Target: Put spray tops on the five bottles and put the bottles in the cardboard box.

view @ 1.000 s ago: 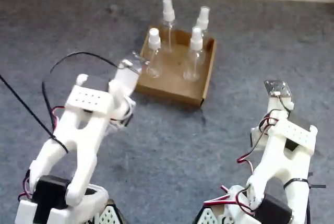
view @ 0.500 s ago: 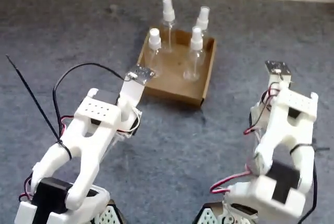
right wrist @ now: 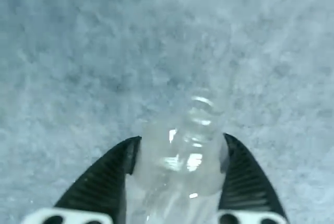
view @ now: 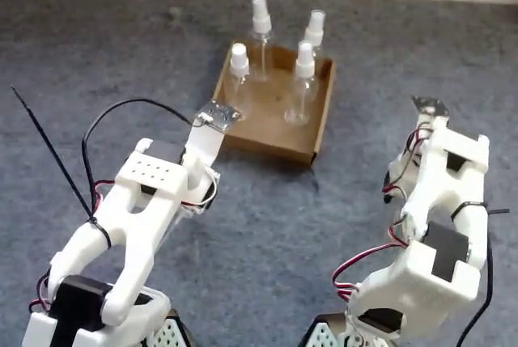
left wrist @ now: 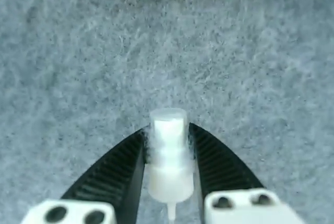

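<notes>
A: The left arm (view: 146, 201) is seen stretched from its base at the near left towards the far side, and its wrist is held just near and left of the cardboard box (view: 267, 146).

B: And the left pincer (left wrist: 167, 130) is seen pressed onto a white spray top (left wrist: 168, 156). The top is gripped on both sides by the black fingers (left wrist: 125, 166), its cap is pointed away from the wrist, and a thin tube is shown at its wrist end. Grey counter (view: 364, 56) is seen beneath it.

A: Over on the right, the right arm (view: 441, 209) is folded up high, with its wrist aimed at the far side, well to the right of the box.

B: A clear bottle (right wrist: 182, 156) is pinched there by the right pincer (right wrist: 181, 139). The body is clamped between the two fingers and the neck is pointed away from the wrist. No top is carried on that neck, and the mouth is left open.

A: The box itself is placed at the far middle of the counter, between the two wrists. Four capped bottles are stood upright in it: two at the near side (view: 239, 80) (view: 301, 80) and two by the far wall (view: 261, 35) (view: 313, 35).

B: So the top is held on the left and the open bottle on the right, well apart, with the box's near right corner between them.
</notes>
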Robot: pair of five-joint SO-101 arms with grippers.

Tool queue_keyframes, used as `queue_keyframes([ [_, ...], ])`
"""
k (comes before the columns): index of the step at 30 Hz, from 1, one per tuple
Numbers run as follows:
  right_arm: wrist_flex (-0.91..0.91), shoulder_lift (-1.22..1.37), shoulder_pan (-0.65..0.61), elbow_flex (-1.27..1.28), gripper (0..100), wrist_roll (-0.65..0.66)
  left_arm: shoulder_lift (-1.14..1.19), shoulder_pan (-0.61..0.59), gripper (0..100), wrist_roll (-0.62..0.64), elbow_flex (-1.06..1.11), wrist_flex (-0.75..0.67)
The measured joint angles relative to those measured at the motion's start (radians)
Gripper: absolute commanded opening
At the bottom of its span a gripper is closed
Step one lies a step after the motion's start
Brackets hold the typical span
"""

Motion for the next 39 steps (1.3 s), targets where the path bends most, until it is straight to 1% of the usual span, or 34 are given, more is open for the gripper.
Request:
queue_keyframes([
  [6, 0.002, 0.0, -0.008, -0.153, 2.3, 0.081, 0.0, 0.0, 0, 0.0, 0.011, -0.002],
  [11, 0.003, 0.04, -0.02, -0.252, 2.4, 0.153, 0.0, 0.003, 0, 0.0, 0.043, -0.035],
  [13, 0.003, 0.084, -0.021, -0.272, 4.0, 0.17, 0.0, 0.003, 0, 0.0, 0.044, -0.037],
  [14, 0.003, 0.106, -0.021, -0.273, 6.8, 0.173, 0.0, 0.003, 0, 0.0, 0.044, -0.037],
  [17, 0.003, 0.157, -0.021, -0.275, 19.1, 0.175, 0.0, 0.003, 0, 0.0, 0.044, -0.037],
  [19, 0.003, 0.164, -0.023, -0.275, 24.7, 0.175, 0.0, 0.003, 0, 0.0, 0.044, -0.04],
  [28, 0.057, 0.164, -0.025, -0.31, 25.2, 0.172, 0.0, 0.003, 0, 0.0, 0.044, -0.04],
  [34, 0.06, 0.169, -0.025, -0.374, 25.2, 0.074, 0.0, 0.003, 0, 0.0, 0.044, -0.04],
  [39, 0.06, 0.201, -0.025, -0.443, 25.2, 0.061, 0.0, 0.003, 0, 0.0, 0.044, -0.04],
])
